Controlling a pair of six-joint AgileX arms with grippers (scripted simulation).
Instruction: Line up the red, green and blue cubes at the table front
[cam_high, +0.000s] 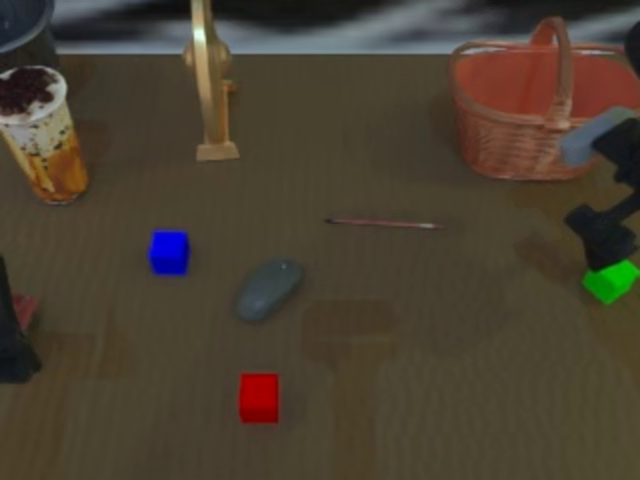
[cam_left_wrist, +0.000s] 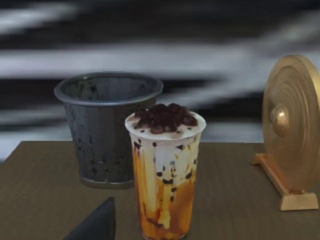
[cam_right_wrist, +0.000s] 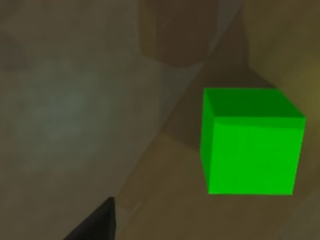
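The green cube (cam_right_wrist: 252, 142) fills my right wrist view, a plain bright solid sitting on the counter (cam_high: 420, 400) at its right edge, and my right end effector (cam_high: 604, 243) hangs directly over it; I cannot tell whether its fingers are spread or closed, or whether they touch the cube. Working outward, I count three cubes in all, one of each colour and equal in size: the green one, the red cube (cam_high: 259, 397) nearest the front edge, left of centre, and the blue cube (cam_high: 169, 252) farther back and left. One grey stone (cam_high: 269, 289) lies between red and blue, touching neither. One thin stick (cam_high: 382, 223), one wicker basket (cam_high: 520, 105), one gold disc on a stand (cam_high: 212, 85), one drink cup (cam_high: 42, 135) and one dark bucket (cam_left_wrist: 107, 127) stand farther back. My left end effector (cam_high: 14, 335) sits parked at the left edge, fingers unreadable.
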